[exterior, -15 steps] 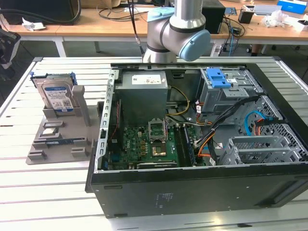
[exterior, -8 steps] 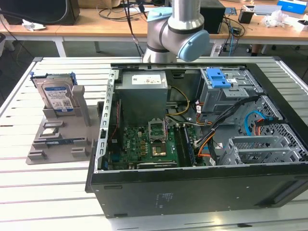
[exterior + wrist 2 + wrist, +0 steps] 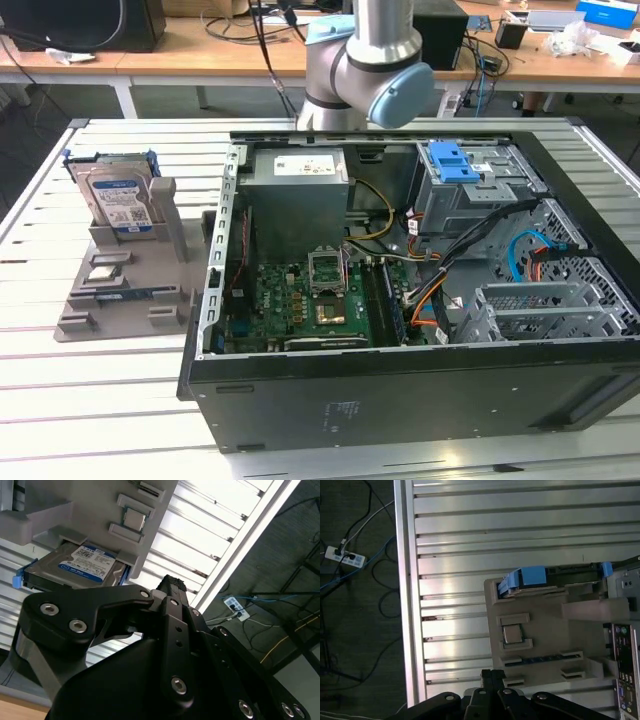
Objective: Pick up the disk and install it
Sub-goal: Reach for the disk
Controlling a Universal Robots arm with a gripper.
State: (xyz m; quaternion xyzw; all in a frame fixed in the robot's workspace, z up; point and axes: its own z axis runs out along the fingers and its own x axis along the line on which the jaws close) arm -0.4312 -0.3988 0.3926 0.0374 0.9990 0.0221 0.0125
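Note:
The disk (image 3: pixel 118 203), silver with a white-and-blue label and a blue carrier frame, stands on edge in a slot of a grey holder (image 3: pixel 120 295) at the exterior view's left, beside the open computer case (image 3: pixel 400 300). In the second wrist view the disk (image 3: pixel 82 566) lies beyond my gripper (image 3: pixel 172 584), with a gap between them. In the first wrist view the disk's blue frame (image 3: pixel 527 576) shows edge-on, and my gripper (image 3: pixel 492 674) sits above the holder's other end. Its fingers are shut together on nothing.
The holder also carries a small square silver chip (image 3: pixel 511 635) and a memory stick (image 3: pixel 545 659). Inside the case a blue clip on a grey metal cage (image 3: pixel 455 160) sits at the back. The slatted table's edge rail (image 3: pixel 405 605) borders a floor with cables. The arm (image 3: pixel 365 70) rises behind the case.

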